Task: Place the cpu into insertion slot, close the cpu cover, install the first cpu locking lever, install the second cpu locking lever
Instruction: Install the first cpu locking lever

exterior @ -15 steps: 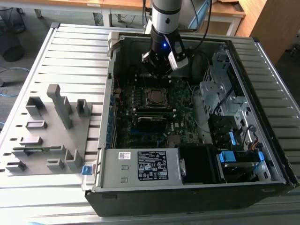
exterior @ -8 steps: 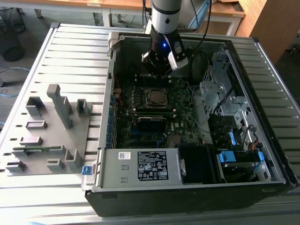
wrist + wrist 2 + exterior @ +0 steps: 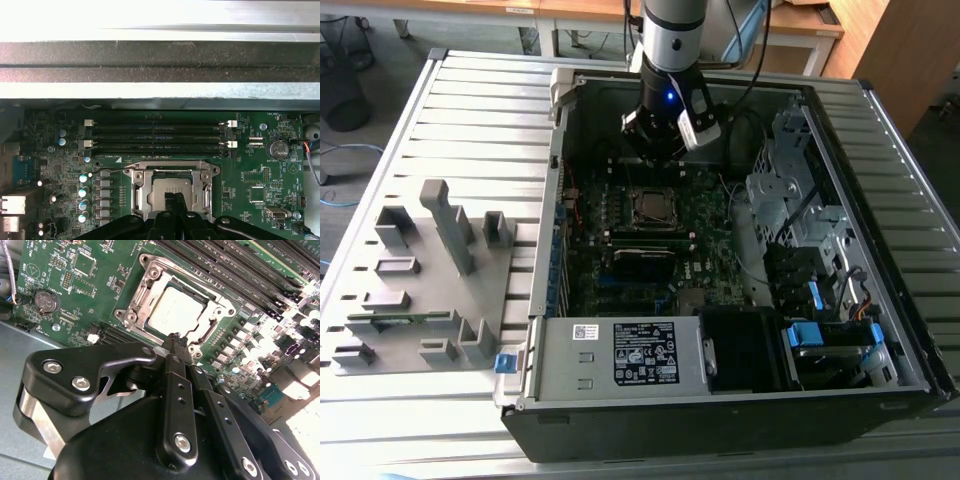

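Observation:
The cpu (image 3: 176, 315) lies flat in the insertion slot (image 3: 186, 287), its dull silver top showing through the window of the cpu cover (image 3: 141, 304). That silver frame lies down around the chip. In the first wrist view the cpu (image 3: 167, 189) and the cpu cover (image 3: 141, 192) sit just beyond my fingertips. My gripper (image 3: 175, 340) is shut with nothing between its fingers, its tips close above the socket's near edge. In the exterior view the gripper (image 3: 657, 148) hangs inside the open computer case, just behind the socket (image 3: 650, 207). A thin wire lever (image 3: 112, 171) runs beside the frame.
Long black memory slots (image 3: 157, 135) lie beside the socket, and a coin battery (image 3: 276, 148) sits further off. The case's metal wall (image 3: 160, 60) rises close behind. A drive cage (image 3: 800, 200) and power supply (image 3: 620, 355) fill the case; a grey fixture block (image 3: 430, 270) stands outside.

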Robot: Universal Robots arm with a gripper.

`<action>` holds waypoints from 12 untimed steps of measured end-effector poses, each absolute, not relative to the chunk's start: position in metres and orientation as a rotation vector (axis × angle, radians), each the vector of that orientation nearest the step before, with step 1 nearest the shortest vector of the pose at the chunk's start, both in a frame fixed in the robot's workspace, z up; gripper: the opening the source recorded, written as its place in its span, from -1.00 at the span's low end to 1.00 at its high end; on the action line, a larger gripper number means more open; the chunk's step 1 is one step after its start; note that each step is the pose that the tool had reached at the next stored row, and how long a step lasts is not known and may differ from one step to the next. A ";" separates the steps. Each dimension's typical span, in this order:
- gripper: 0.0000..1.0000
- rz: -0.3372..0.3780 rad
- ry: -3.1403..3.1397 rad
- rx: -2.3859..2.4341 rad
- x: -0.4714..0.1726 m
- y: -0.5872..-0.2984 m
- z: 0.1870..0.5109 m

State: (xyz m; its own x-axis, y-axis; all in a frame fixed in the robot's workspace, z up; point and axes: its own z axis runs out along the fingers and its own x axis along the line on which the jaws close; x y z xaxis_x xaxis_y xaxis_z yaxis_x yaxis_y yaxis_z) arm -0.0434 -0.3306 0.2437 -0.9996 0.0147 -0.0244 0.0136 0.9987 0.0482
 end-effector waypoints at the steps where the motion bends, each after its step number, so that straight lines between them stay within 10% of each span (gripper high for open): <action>1: -0.80 0.075 3.116 0.022 -0.043 -0.331 0.244; 12: -0.80 0.075 3.116 0.022 -0.048 -0.331 0.243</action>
